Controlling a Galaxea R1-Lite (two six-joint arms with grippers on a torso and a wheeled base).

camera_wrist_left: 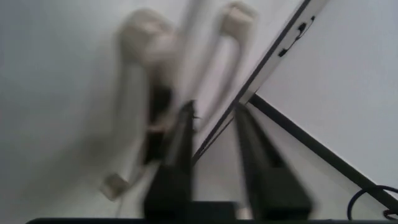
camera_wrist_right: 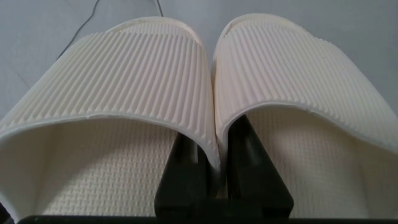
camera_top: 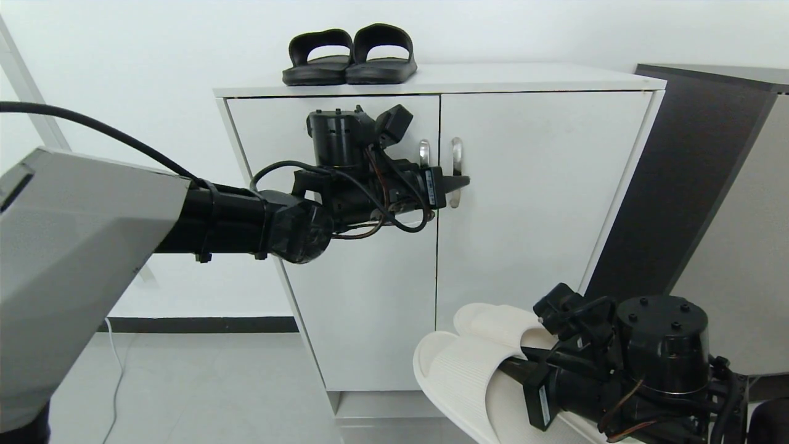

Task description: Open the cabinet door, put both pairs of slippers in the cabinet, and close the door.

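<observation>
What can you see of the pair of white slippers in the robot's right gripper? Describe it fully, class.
The white slippers are a cream-white pair of slides, seemingly foam or rubber, with ribbed straps and textured footbeds. They sit side by side, touching, toes pointing away from the right gripper, whose black fingers reach under the straps, one in each slipper, pinching the inner strap edges together. They are held tilted, low before the white cabinet.

A plain white wall runs behind, edged by a dark baseboard above a pale, glossy grey floor. A thin white cable trails down. A grey unit with a dark panel stands on the right.
</observation>
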